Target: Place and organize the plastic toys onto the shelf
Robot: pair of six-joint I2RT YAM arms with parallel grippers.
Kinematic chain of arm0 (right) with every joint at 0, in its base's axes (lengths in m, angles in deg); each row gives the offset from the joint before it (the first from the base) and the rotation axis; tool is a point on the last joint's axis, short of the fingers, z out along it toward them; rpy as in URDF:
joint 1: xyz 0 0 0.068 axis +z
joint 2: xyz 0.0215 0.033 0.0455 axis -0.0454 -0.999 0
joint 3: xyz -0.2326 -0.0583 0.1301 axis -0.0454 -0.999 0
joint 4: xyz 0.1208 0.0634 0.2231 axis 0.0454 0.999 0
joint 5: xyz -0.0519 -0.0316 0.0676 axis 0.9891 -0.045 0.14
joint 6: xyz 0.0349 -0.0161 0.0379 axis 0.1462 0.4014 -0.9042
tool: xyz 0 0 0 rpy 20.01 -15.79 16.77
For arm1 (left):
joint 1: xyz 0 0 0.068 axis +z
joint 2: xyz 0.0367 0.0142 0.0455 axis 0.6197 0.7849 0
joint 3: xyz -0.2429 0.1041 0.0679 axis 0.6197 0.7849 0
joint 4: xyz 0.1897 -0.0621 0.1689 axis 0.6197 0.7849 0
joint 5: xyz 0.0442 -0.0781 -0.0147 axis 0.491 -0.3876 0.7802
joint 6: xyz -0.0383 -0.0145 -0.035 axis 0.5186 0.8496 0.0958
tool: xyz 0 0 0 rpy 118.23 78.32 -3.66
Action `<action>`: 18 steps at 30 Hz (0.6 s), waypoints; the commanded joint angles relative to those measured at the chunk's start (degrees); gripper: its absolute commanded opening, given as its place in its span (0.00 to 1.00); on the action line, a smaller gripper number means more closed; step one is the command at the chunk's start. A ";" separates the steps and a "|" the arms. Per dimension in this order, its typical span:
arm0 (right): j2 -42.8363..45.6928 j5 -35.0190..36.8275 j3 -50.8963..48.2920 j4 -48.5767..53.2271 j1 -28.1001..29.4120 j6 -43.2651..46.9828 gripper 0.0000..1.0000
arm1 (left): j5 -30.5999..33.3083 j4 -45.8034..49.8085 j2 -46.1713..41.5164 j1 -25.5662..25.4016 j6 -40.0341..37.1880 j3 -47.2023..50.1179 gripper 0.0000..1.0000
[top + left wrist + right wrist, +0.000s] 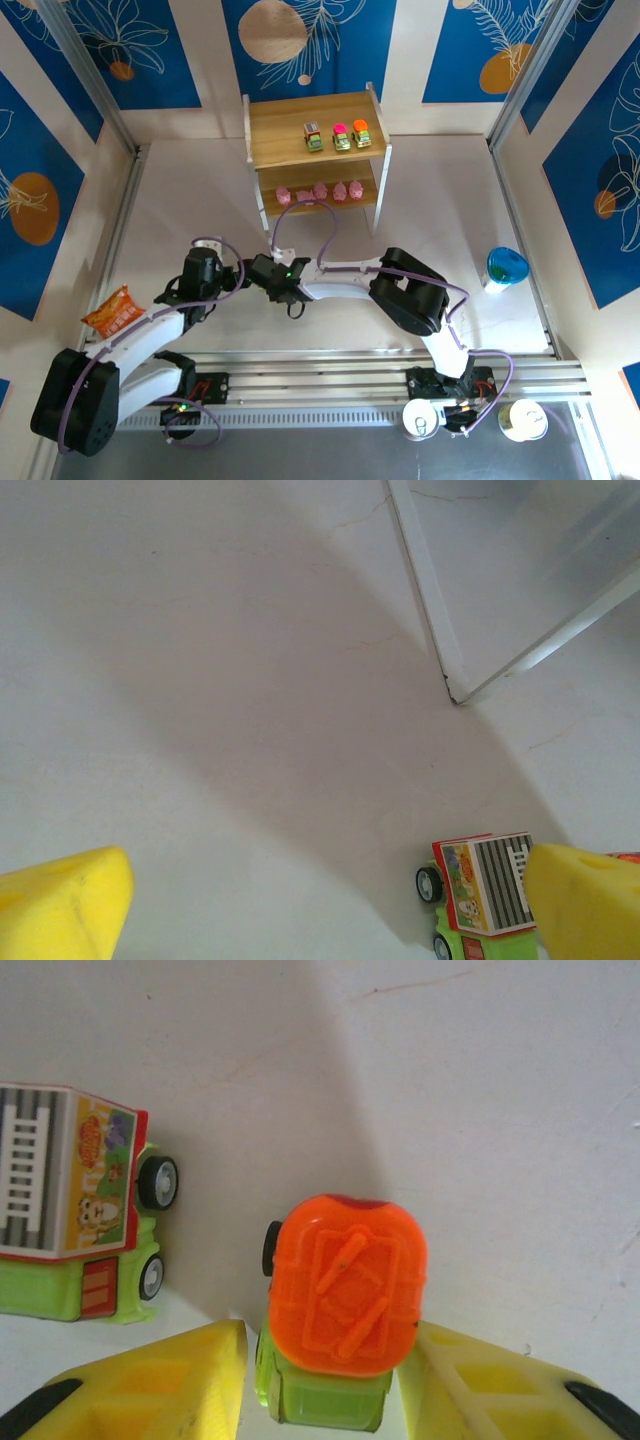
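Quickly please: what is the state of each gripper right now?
Left gripper: open, holding nothing.
Right gripper: part open around the orange-topped truck, not gripping it.

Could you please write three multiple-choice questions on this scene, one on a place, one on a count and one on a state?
1. Where are the pink pigs?
A. On the lower tier of the shelf
B. On the top tier
C. Beside the blue cup

2. How many trucks stand on the top tier?
A. Two
B. Three
C. Five

3. How does the left gripper stand?
A. Shut on a truck
B. Shut on a pig
C. Open, gripping nothing

Answers:
1. A: the top external view shows the pigs in a row on the lower board.
2. B: a grey-topped, a pink-topped and an orange-topped truck stand side by side there.
3. C: in the left wrist view its yellow fingers stand wide apart and clamp nothing.
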 commanded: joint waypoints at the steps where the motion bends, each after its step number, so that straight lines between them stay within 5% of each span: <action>1: -1.02 3.03 0.05 0.33 -0.39 -2.38 0.42 | -1.20 -1.25 0.16 0.65 0.27 0.44 1.00; 18: 4.43 7.60 -3.10 0.42 0.44 1.44 0.32 | -2.21 -1.86 0.80 0.70 -0.34 0.36 1.00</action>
